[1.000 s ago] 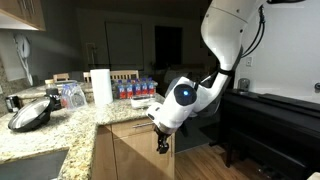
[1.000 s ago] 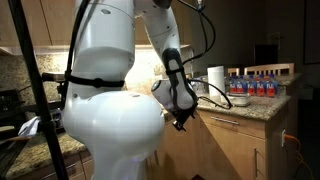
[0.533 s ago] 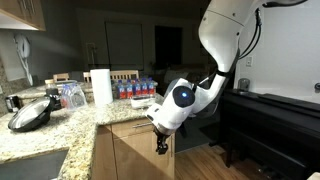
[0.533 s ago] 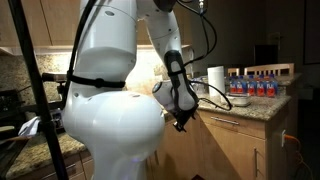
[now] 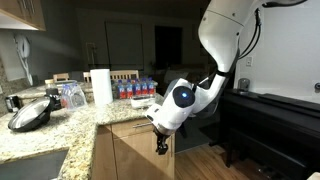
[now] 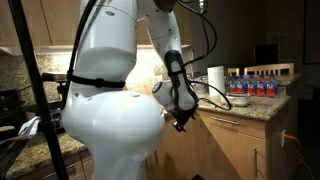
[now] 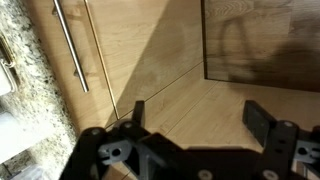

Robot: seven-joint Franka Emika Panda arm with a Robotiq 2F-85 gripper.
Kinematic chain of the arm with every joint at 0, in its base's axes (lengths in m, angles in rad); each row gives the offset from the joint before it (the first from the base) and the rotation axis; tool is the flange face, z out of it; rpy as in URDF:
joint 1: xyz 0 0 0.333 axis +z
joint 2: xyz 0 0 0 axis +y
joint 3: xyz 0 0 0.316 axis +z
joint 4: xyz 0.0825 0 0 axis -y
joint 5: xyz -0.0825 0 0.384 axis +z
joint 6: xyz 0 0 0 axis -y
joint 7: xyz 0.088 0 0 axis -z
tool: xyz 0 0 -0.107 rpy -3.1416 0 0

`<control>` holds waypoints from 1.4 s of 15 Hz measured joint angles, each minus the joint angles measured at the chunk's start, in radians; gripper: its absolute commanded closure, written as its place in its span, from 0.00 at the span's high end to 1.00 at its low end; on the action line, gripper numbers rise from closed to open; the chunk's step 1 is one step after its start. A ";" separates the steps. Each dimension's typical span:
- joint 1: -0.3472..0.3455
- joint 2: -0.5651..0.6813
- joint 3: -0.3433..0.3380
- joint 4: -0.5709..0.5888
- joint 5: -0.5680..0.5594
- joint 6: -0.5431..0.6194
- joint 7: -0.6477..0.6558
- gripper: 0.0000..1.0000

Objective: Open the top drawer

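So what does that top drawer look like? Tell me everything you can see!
The top drawer has a shallow light-wood front, with a slim silver bar handle running along it. It sits right under the speckled stone countertop and looks shut, so its inside is hidden. The gripper hangs open nearby, and nothing touches the drawer or its handle.

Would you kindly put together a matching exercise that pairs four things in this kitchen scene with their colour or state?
Things:
1. pincer
2. bar handle
3. paper towel roll
4. countertop

Descriptions:
A. white, standing upright
B. speckled granite
C. open, holding nothing
D. slim and silver, on light wood

Pairs: 1-C, 2-D, 3-A, 4-B
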 measured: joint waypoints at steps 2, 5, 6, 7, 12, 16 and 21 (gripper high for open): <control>0.000 0.002 0.004 0.004 -0.043 -0.001 0.021 1.00; -0.003 0.009 0.018 0.015 -0.190 -0.012 0.136 1.00; -0.006 0.016 0.025 0.021 -0.254 -0.024 0.192 1.00; -0.009 0.024 0.034 0.026 -0.322 -0.042 0.249 1.00; -0.048 0.070 0.091 0.027 -0.534 -0.180 0.443 1.00; -0.049 0.110 0.163 0.001 -0.531 -0.378 0.449 1.00; -0.035 0.188 0.173 -0.014 -0.530 -0.600 0.450 1.00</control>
